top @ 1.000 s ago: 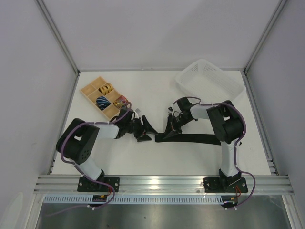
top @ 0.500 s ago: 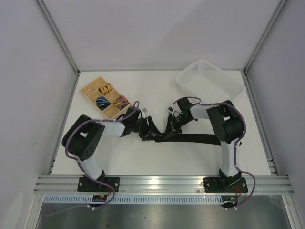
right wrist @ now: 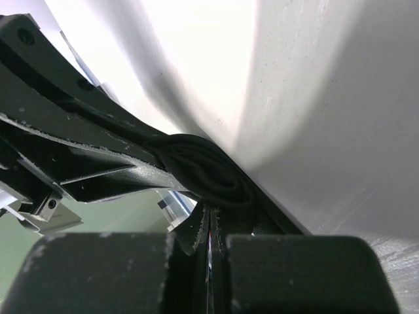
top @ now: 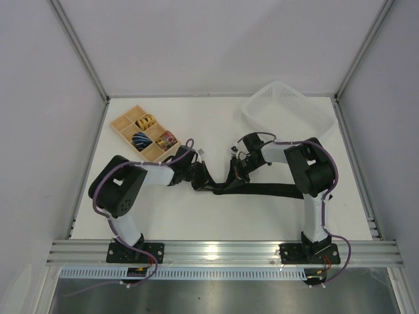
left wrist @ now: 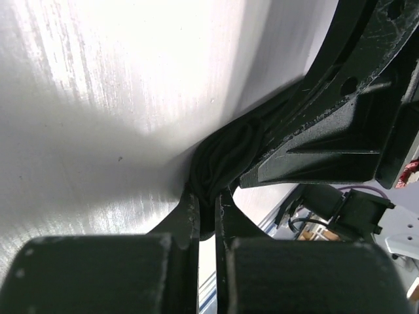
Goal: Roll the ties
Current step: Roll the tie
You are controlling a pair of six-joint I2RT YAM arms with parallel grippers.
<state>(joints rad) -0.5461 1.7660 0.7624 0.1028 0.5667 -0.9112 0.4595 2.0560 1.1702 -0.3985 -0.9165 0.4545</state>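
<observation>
At the upper left of the top view sits the tan wooden compartment tray (top: 124,123), with coloured coils (top: 141,139) in it, well apart from the work.

Just right of it my left gripper (top: 204,180) reaches toward the centre. In its wrist view the left gripper (left wrist: 207,210) has its jaws nearly together, pinching the small wound end of the black fabric necktie (left wrist: 226,157).

The black fabric necktie (top: 262,190) lies flat across the middle of the frame, its long axis left to right. The wound end is at the left and the loose strip trails right, toward the right arm's base.

My right gripper (top: 233,175) comes down onto that same wound end from the upper right. In its own view the right gripper (right wrist: 209,226) is clamped tight at the base of the coil (right wrist: 206,171).

So both hands meet at the left tip, and I judge the roll must travel rightward along the strip.

The white plastic mesh basket (top: 288,114) waits at the upper right.
</observation>
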